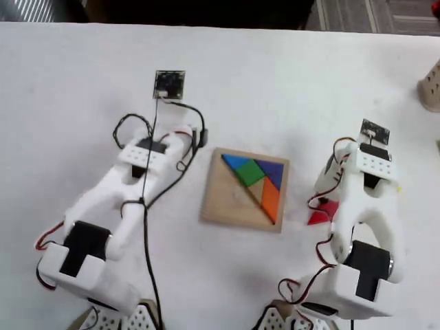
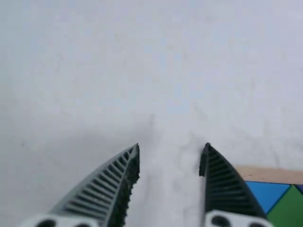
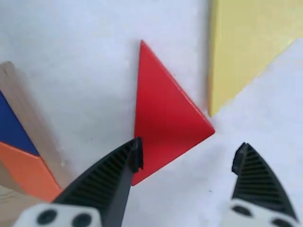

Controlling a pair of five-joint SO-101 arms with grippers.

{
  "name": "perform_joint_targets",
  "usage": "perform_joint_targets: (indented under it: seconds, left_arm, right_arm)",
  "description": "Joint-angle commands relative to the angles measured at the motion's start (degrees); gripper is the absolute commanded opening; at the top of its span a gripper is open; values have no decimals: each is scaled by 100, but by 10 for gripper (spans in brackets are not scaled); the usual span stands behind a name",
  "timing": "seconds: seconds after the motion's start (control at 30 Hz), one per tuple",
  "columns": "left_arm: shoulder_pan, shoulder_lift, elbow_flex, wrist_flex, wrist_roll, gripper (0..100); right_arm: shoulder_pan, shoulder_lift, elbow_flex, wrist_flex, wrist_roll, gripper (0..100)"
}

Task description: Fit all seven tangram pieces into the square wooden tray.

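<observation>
Four coloured pieces (image 1: 260,180), as far as I can tell, sit in the right part of the wooden tray (image 1: 227,199) at mid-frame. A red triangle (image 1: 323,213) lies just right of it, beneath the right gripper (image 3: 189,147), jaws spread wide. A yellow piece (image 3: 246,47) lies near the triangle. The left gripper (image 2: 171,152), likewise spread, hangs by the tray's upper-left corner.

The square wooden tray (image 1: 227,199) is lying on the table (image 1: 275,82) between the left arm (image 1: 110,206) and the right arm (image 1: 364,199). The fitted pieces (image 1: 260,180) are sitting in its far right part. A loose triangle (image 3: 163,123) is lying just right of the tray, with a second loose piece (image 3: 246,47) just beside it.
</observation>
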Motion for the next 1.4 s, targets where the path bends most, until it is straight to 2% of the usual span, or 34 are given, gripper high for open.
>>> perform_joint_targets:
  seconds: [0.0, 0.2, 0.67, 0.83, 1.03, 1.17, 1.37]
  left_arm:
    - [84, -40, -299, 26, -44, 218]
    - [84, -40, -299, 26, -44, 218]
    - [84, -40, -299, 26, -44, 218]
    - [84, -40, -299, 26, -44, 218]
    - [84, -40, -299, 35, -44, 218]
    - [84, -40, -299, 35, -44, 218]
    - [84, -48, -299, 35, -44, 218]
  right_arm:
    - [110, 154, -79, -215, 123, 304]
    - [-110, 734, -237, -277, 360, 304]
    - [-734, 1824, -1310, 620, 510, 303]
    - [-699, 1868, -1521, 602, 492, 189]
    - [-699, 1868, -1503, 593, 519, 135]
    - [-532, 1824, -1495, 602, 536, 10]
    - [-426, 1719, -1503, 611, 721, 19]
